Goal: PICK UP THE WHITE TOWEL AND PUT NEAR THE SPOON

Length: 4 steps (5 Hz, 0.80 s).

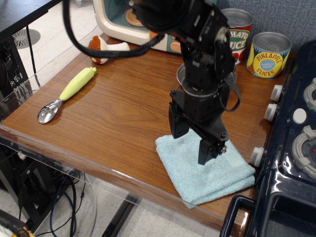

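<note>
The white towel (212, 175), a folded pale blue terry cloth, lies flat at the table's front right. My black gripper (192, 144) is open, its two fingers pointing down and straddling the towel's upper middle, tips at or just above the cloth. The spoon (68, 94), with a lime-green handle and shiny metal bowl, lies at the far left of the table, well away from the gripper.
A steel pan (230, 79) sits behind the arm, mostly hidden. Two cans, tomato sauce (239, 30) and pineapple slices (268, 54), stand at the back right. A toy mushroom (101, 49) and toy microwave (116, 19) are at the back left. A toy stove (291, 148) borders the right.
</note>
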Motion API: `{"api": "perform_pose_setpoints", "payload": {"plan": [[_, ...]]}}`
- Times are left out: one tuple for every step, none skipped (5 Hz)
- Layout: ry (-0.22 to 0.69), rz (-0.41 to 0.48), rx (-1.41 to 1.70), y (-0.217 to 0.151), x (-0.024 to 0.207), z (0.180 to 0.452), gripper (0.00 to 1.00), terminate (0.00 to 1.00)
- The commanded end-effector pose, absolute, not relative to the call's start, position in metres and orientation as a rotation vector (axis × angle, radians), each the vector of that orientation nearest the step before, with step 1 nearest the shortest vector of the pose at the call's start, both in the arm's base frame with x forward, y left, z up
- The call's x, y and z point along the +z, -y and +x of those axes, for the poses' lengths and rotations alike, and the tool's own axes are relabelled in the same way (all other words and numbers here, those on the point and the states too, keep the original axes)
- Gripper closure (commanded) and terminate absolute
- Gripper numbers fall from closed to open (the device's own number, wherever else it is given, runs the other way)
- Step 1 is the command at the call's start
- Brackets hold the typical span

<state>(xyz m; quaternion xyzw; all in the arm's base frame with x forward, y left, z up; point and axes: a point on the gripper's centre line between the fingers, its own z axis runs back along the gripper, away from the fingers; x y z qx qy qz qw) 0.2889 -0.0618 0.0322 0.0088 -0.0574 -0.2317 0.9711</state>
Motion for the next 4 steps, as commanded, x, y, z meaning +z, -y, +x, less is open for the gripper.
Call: {"api": "perform_pose_setpoints", "payload": {"plan": [[0.108,0.005,-0.536,0.064,0.013,0.279,0.0,0.0],[0.103,0.011,-0.505,0.05,0.01,0.278,0.0,0.0],[0.106,0.02,-0.431,0.02,0.012,0.281,0.0,0.0],[0.11,0.049,-0.343,-0.019,0.013,0.283,0.0,0.0]]}}
